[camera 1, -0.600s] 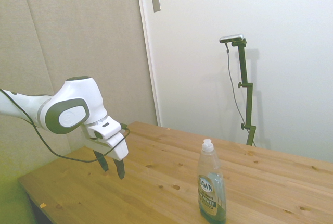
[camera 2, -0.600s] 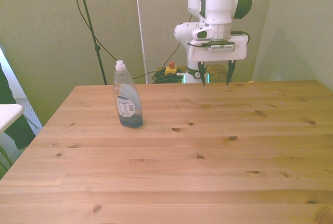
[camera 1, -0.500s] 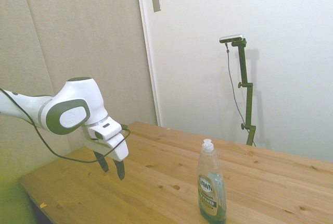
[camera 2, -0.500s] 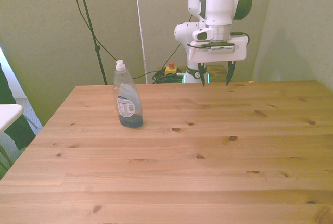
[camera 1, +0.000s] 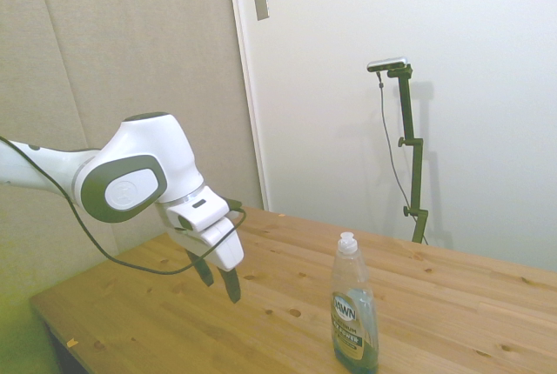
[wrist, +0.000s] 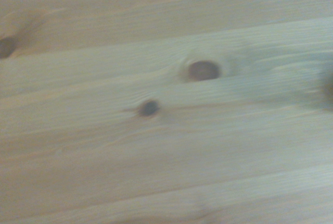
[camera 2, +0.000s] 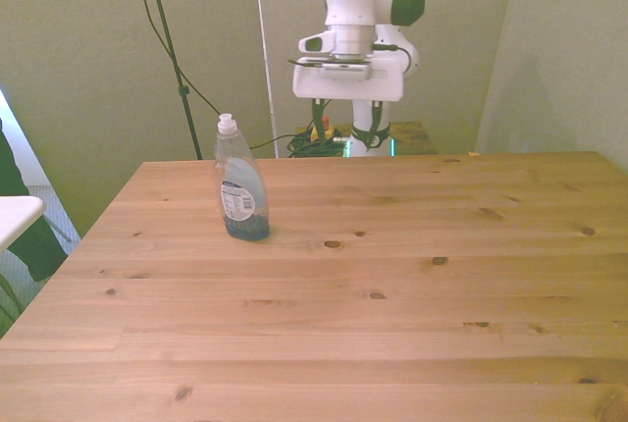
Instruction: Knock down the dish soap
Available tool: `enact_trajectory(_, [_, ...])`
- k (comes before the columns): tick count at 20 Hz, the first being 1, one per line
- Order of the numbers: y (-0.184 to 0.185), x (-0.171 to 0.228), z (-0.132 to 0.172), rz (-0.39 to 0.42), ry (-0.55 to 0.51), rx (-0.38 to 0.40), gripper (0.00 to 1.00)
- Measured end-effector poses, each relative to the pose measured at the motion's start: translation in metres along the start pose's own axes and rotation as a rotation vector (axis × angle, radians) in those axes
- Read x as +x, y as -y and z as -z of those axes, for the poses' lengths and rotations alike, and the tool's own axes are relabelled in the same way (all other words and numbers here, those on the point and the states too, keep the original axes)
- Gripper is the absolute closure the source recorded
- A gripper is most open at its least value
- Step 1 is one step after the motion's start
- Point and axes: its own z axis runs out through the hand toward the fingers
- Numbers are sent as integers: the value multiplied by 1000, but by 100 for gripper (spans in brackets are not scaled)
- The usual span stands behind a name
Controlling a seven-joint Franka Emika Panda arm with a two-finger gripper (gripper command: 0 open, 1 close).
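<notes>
My gripper (camera 1: pixel 218 277) hangs above the table (camera 2: pixel 392 285) with its fingers spread apart, well clear of the dish soap (camera 2: pixel 239 192), which stands upright (white cap on top) toward the front view's left.

A robot lab or test room: a white arm (camera 1: pixel 104 184) over a bare wooden table (camera 2: pixel 392 285), plain padded wall panels (camera 1: pixel 130 61), loose cables (camera 2: pixel 294 137) behind

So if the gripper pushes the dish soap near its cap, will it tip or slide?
Probably tip: the dish soap stands tall on a narrow base. Its liquid fills only the lower part, so a low push might slide it instead.
</notes>
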Motion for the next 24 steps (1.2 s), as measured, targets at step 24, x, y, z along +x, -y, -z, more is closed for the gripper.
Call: enact_trajectory(24, [-24,146,-49,-191,-67,-84,100])
